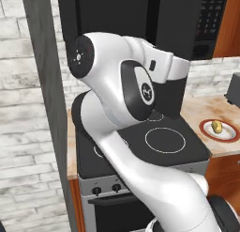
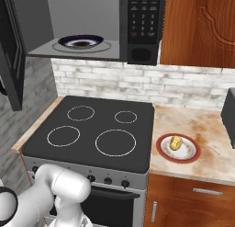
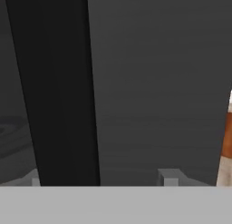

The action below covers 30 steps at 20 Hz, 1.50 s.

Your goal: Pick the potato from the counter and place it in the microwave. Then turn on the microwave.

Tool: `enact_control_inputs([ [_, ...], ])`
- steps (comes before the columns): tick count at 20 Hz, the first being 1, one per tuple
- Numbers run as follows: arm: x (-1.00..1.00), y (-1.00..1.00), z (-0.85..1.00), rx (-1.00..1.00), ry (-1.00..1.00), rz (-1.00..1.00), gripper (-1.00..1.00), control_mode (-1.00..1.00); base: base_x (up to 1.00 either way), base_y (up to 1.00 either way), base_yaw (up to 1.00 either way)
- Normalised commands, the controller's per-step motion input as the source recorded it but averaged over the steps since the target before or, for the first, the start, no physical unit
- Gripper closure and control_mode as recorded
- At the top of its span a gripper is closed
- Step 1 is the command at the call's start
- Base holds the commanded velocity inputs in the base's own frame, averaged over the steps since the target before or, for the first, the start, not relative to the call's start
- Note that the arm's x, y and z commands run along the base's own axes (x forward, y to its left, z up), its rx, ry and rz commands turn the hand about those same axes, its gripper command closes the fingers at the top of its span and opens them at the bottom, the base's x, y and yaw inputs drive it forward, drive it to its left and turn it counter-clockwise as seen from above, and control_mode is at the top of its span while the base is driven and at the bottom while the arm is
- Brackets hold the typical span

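One potato on one red-rimmed plate at 3 o'clock of the four-ring stovetop, one microwave door open, tool fingers apart, holding nothing.

tan counter, red-rimmed plate on it

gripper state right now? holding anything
gripper: open, holding nothing; its tips stand wide apart at the microwave door. The potato sits on the plate.

One potato, two plates, one microwave, four burner rings.
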Motion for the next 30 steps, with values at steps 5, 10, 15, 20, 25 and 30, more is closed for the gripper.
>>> enact_control_inputs([
  [5,-0.35,0.05,0.02,0.00,0.02,0.11,-1.00,-1.00,0.00,0.00,0.00],
  [10,0.14,0.26,0.00,0.00,0.02,0.23,-1.00,-1.00,0.00,0.00,0.00],
  [15,-0.06,0.25,0.00,0.00,0.00,0.29,-1.00,-1.00,0.00,0.00,0.00],
  [20,-0.69,-0.34,0.00,0.01,0.00,0.11,-1.00,-1.00,0.00,0.00,0.00],
  [25,-0.42,-0.98,0.00,0.16,0.01,0.03,-1.00,-1.00,0.00,0.00,0.00],
  [30,-0.01,-0.88,-0.03,0.23,0.01,0.05,-1.00,-1.00,0.00,0.00,0.00],
])
